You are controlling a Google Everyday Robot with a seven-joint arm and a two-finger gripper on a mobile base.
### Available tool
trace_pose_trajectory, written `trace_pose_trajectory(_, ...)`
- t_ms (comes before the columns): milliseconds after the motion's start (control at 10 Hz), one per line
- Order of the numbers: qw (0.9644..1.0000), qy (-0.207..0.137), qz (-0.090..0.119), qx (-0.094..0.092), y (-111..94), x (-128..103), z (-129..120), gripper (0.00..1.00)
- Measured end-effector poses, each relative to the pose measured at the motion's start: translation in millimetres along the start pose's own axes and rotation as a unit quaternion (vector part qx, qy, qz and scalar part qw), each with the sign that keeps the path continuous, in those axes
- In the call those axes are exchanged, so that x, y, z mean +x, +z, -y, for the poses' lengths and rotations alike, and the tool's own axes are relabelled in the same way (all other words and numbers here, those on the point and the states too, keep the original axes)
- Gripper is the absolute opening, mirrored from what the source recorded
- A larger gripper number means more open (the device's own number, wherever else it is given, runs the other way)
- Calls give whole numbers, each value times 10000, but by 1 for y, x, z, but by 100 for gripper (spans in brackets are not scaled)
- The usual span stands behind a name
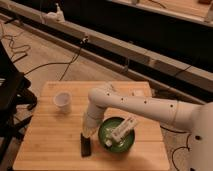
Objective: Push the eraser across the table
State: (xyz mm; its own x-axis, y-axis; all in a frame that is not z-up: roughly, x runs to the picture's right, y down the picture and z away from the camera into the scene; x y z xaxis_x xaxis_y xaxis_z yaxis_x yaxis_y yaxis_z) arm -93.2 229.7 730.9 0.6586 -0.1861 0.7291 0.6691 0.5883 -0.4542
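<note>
The eraser (85,145), a small flat black block, lies near the front edge of the light wood table (47,135). My white arm reaches in from the right and bends down over it. The gripper (88,133) sits at the arm's lower end, shut, over the eraser's far end and well above it. The arm hides the eraser's top edge.
A white paper cup (62,100) stands at the table's back left. A green plate (116,135) with a white bar-shaped object (121,131) sits just right of the eraser. A pale pad (138,93) lies at the back right. Cables trail on the floor behind.
</note>
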Motion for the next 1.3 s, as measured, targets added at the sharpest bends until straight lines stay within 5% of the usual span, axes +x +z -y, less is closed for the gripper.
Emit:
trace_pose_trajectory(600, 9996, 236, 81, -161, 27, 14, 2, 0)
trace_pose_trajectory(1300, 9981, 587, 78, -189, 33, 38, -13, 0)
